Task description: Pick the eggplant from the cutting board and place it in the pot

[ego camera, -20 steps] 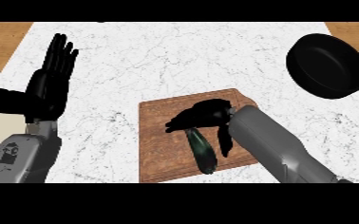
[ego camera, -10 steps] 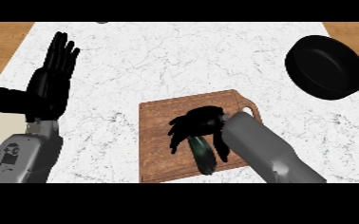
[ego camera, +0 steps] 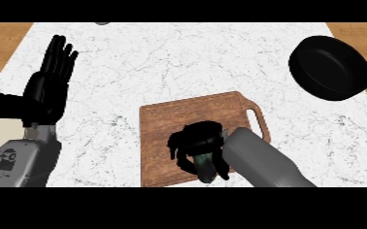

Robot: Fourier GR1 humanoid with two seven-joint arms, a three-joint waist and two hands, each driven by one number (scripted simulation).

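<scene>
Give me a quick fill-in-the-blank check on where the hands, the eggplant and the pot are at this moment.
1. The right hand is curled round the ____.
2. That hand is over the wooden ____, not over the pot.
3. The pot stands at the view's upper ____.
4. The left hand, fingers straight at the view's left, holds ____.

Missing words: eggplant; cutting board; right; nothing.

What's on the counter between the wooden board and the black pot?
Nothing: in the head view, only bare white counter lies between the cutting board and the pot.
</scene>
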